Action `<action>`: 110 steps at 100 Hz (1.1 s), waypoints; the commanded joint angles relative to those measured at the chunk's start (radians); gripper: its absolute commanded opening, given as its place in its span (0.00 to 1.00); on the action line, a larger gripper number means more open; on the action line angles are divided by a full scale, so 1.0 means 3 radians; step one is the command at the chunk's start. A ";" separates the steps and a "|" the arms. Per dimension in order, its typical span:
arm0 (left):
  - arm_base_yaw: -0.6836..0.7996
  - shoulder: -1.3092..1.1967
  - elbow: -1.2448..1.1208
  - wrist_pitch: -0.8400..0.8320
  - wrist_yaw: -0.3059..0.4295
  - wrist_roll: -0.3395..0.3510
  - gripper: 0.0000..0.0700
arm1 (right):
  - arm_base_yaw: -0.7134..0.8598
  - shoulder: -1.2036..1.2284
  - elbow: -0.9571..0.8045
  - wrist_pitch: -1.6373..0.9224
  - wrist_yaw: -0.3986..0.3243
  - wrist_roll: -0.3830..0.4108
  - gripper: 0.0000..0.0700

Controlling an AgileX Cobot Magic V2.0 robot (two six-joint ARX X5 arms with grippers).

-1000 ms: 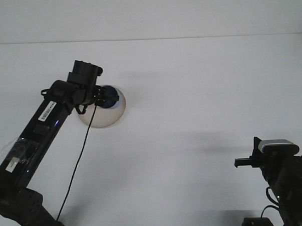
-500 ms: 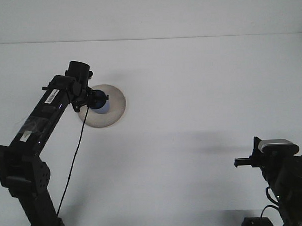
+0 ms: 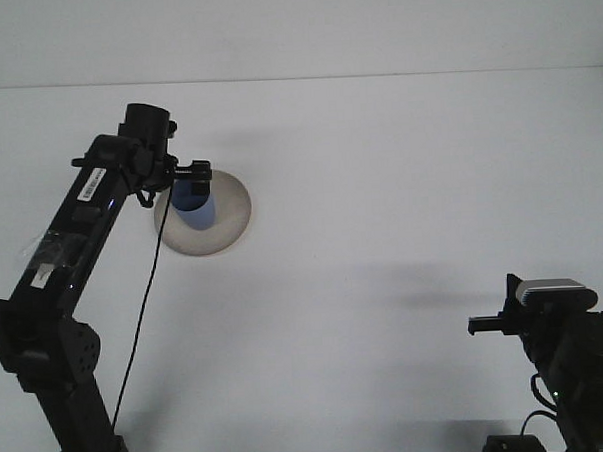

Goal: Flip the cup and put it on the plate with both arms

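Note:
A blue cup [image 3: 192,205] stands upright on the round beige plate [image 3: 231,214] at the left of the white table. My left gripper [image 3: 192,172] hovers just over the cup's rim, open about as wide as the cup and seemingly not holding it. The left arm reaches up from the lower left. My right gripper [image 3: 483,325] rests low at the right front corner, far from the plate, pointing left and seen side-on with nothing in it.
A black cable [image 3: 146,323] hangs from the left arm down to the table's front edge. The white table [image 3: 380,183] stretches between the two arms.
My left gripper has come down and opened just over the cup, which was mostly hidden by it before and now shows whole on the plate. The right arm has not moved.

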 commanded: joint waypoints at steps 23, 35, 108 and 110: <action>0.0023 -0.0548 0.0009 0.0028 -0.0003 -0.0169 0.89 | 0.0004 0.0018 0.0015 0.0036 0.0004 0.0032 0.00; 0.0009 -0.1074 -0.0509 0.0354 -0.0003 -0.0266 0.89 | 0.0004 0.0018 0.0015 0.0053 0.0014 0.0024 0.00; -0.0094 -0.4768 -0.4306 0.1985 0.0142 -0.0244 0.64 | 0.0004 0.0017 0.0015 0.0122 0.0011 0.0025 0.00; -0.0094 -0.4827 -0.4317 0.1989 0.0156 -0.0258 0.54 | 0.0004 0.0017 0.0015 0.0122 0.0011 0.0025 0.00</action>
